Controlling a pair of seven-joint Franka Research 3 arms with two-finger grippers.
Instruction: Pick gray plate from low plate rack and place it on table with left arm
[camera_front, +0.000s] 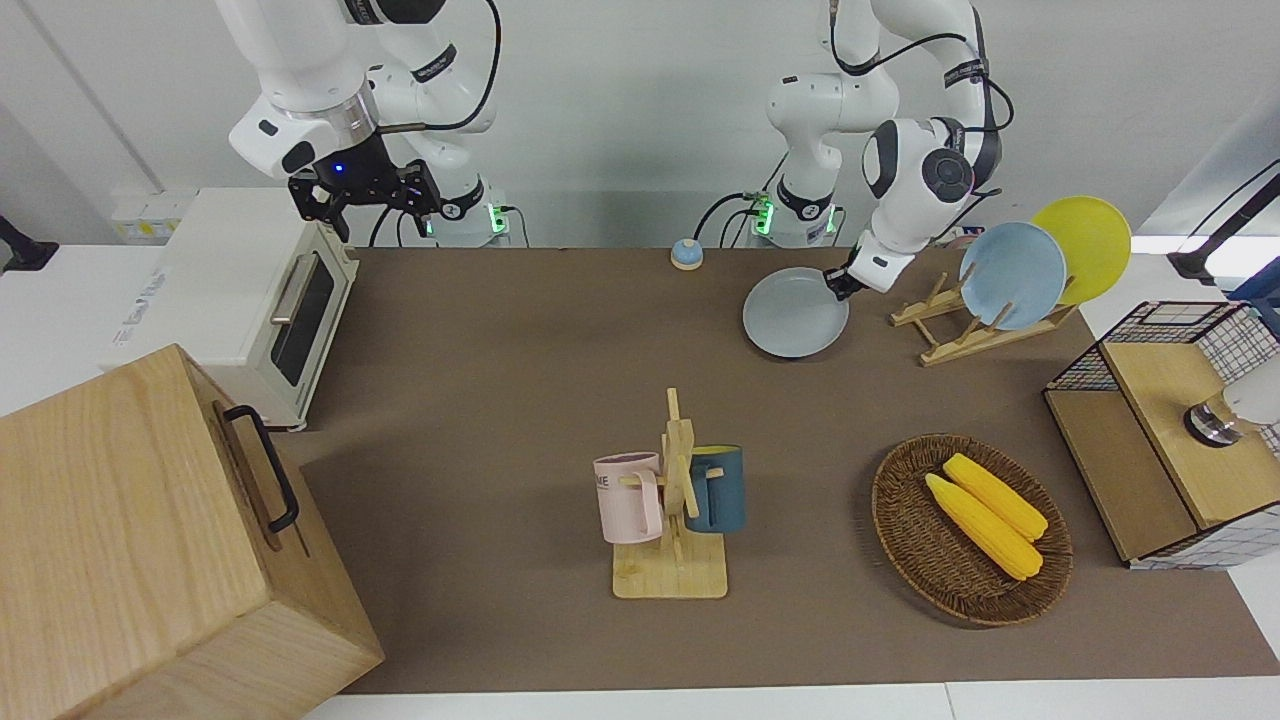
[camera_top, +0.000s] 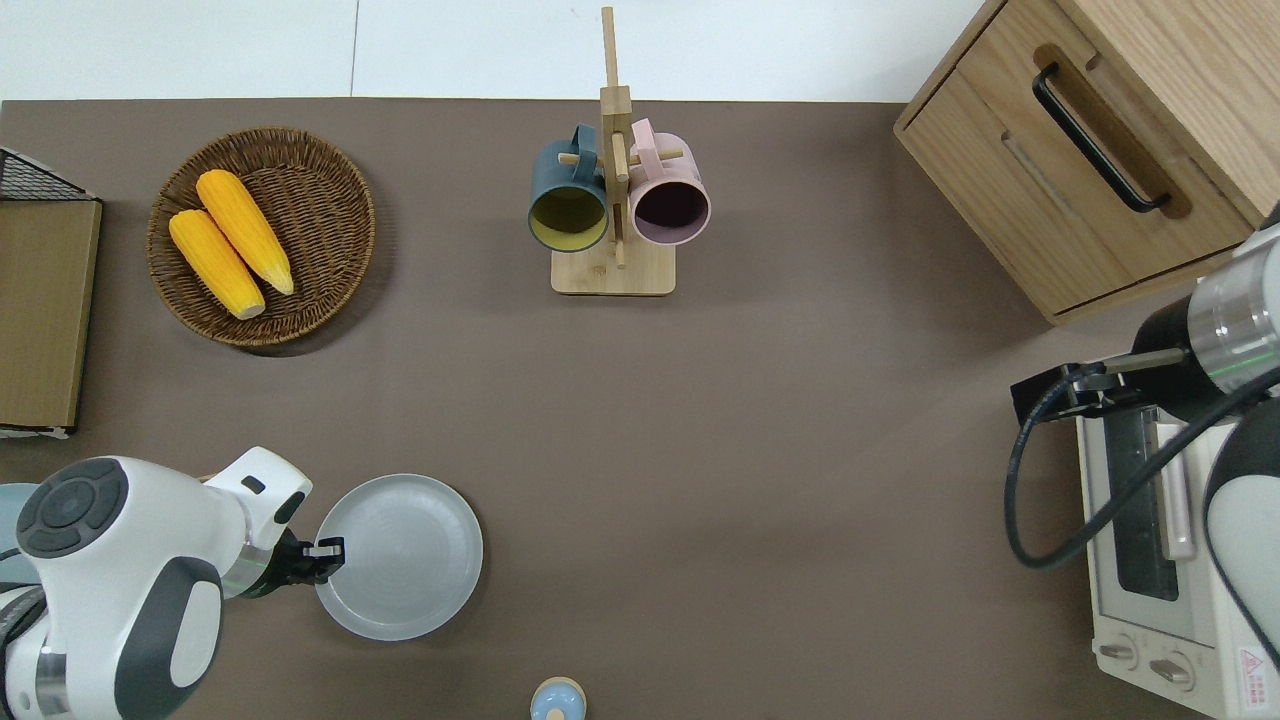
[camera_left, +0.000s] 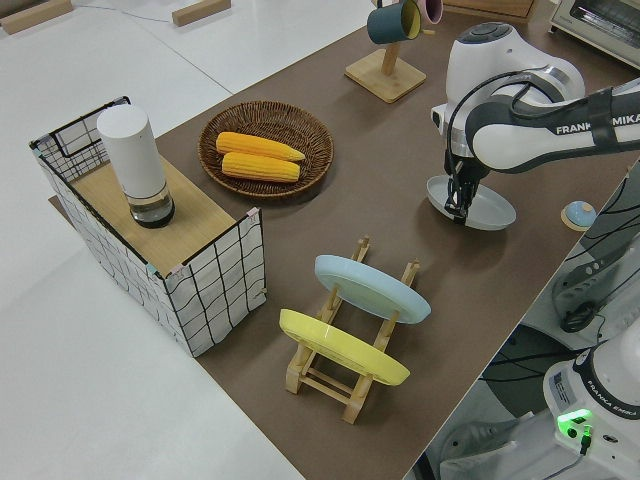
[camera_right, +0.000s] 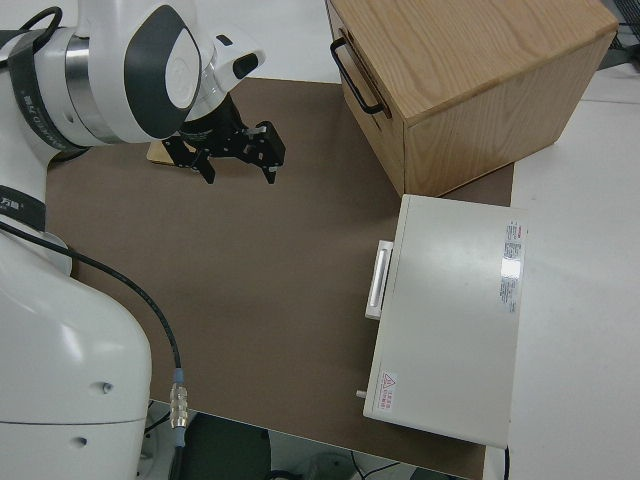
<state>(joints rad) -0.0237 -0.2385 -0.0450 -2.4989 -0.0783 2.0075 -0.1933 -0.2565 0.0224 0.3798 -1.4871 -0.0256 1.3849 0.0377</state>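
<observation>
The left gripper pinches the gray plate tilted just above the surface; let go gently, lift straight.

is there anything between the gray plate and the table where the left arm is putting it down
Nothing visible. The left pincer is at the rim of the gray plate, which is low over or already on bare table beside the low plate rack.

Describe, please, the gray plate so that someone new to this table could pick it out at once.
Start at the low plate rack at the left arm's end of the table. Beside it, toward the table's middle, the gray plate is held tilted with the left end effector at its rim. Unlike the sky-blue plate and yellow plate leaning in the rack, it is pale gray.
</observation>
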